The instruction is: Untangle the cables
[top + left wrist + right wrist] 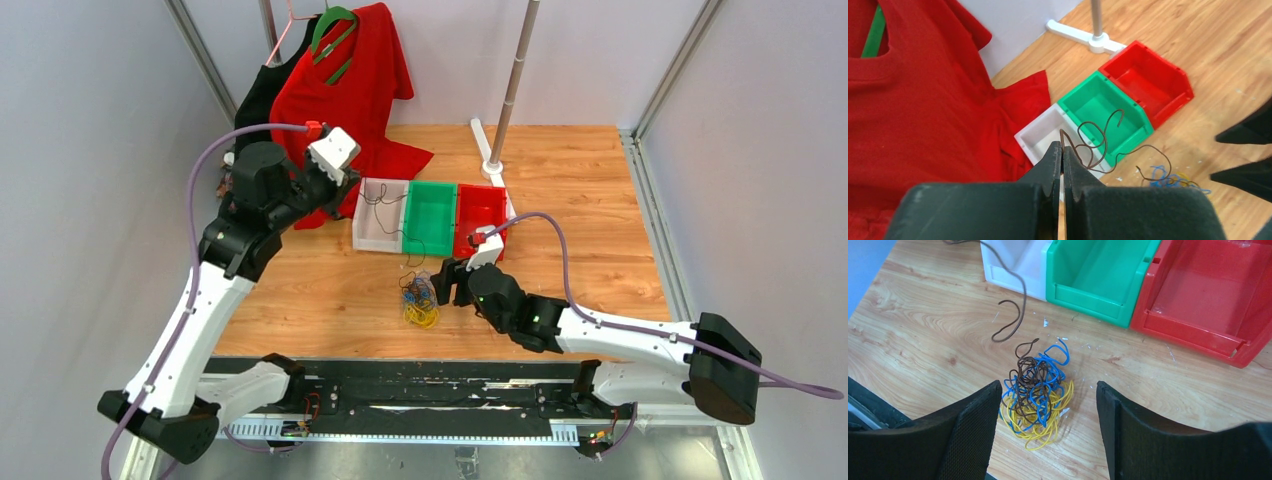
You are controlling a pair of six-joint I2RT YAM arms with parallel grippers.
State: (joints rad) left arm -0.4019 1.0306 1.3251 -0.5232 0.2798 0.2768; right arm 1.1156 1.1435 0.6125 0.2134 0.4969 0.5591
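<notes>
A tangle of yellow, blue and brown cables (1037,392) lies on the wooden table in front of the bins; it also shows in the top view (419,301). My left gripper (1062,150) is shut on one end of a loose brown cable (1100,141), held raised above the white bin (1040,137); the cable hangs in loops over the white bin and its free end trails to the table (1010,327). My right gripper (1048,405) is open and empty, low over the table, with the tangle on the table below and beyond its fingers.
White (381,215), green (431,216) and red (480,212) bins stand in a row mid-table. A red shirt (345,75) on a green hanger hangs at the back left, its hem on the table. A stand pole (515,80) with white base is behind the bins.
</notes>
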